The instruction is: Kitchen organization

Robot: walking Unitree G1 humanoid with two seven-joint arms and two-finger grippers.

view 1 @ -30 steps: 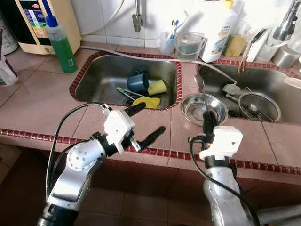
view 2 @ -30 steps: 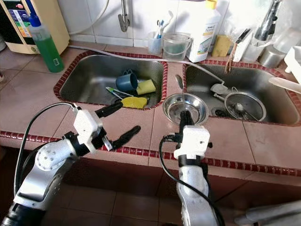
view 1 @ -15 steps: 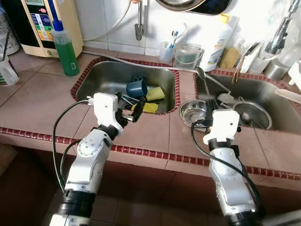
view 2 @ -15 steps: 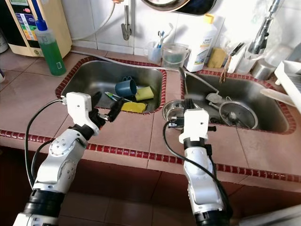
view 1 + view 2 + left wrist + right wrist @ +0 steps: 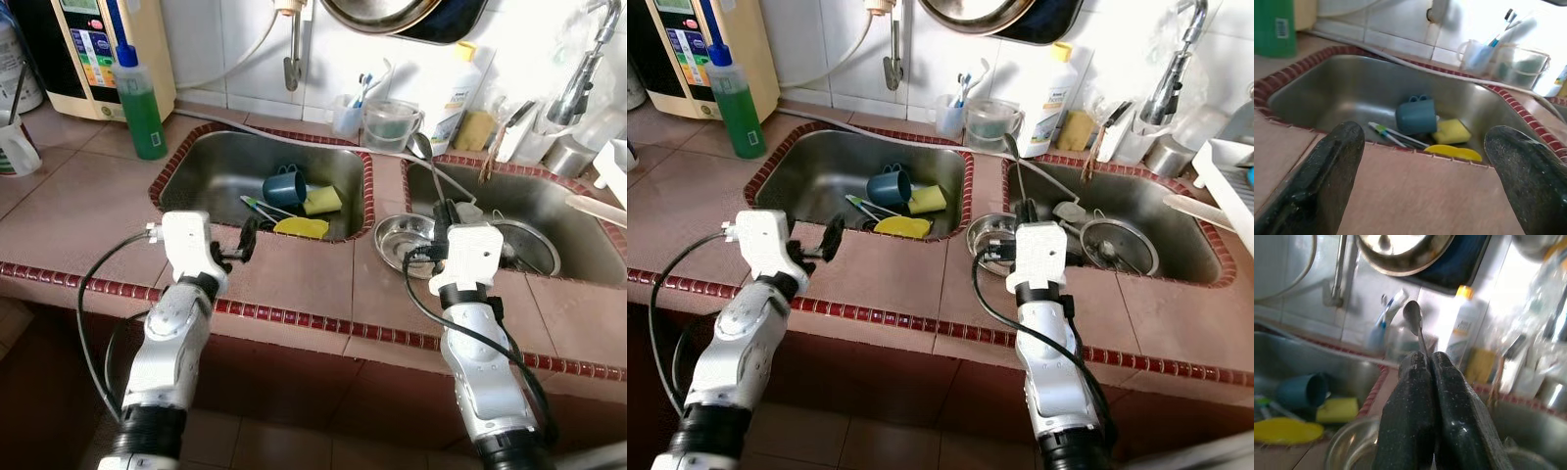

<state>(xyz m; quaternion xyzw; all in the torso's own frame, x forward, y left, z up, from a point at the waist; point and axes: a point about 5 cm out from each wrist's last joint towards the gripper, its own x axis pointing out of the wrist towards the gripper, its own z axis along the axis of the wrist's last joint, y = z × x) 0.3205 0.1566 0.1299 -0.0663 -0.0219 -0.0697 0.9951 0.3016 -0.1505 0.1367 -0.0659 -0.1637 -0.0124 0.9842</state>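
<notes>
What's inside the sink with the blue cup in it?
In the left sink lie a blue cup tipped on its side, a yellow sponge, a flat yellow thing and a toothbrush. The cup's inside and whatever lies under these things are hidden.

Glossy metal spoon (image 5: 1413, 318), brushed steel sink (image 5: 220, 176), matt blue plastic cup (image 5: 286, 185)
</notes>
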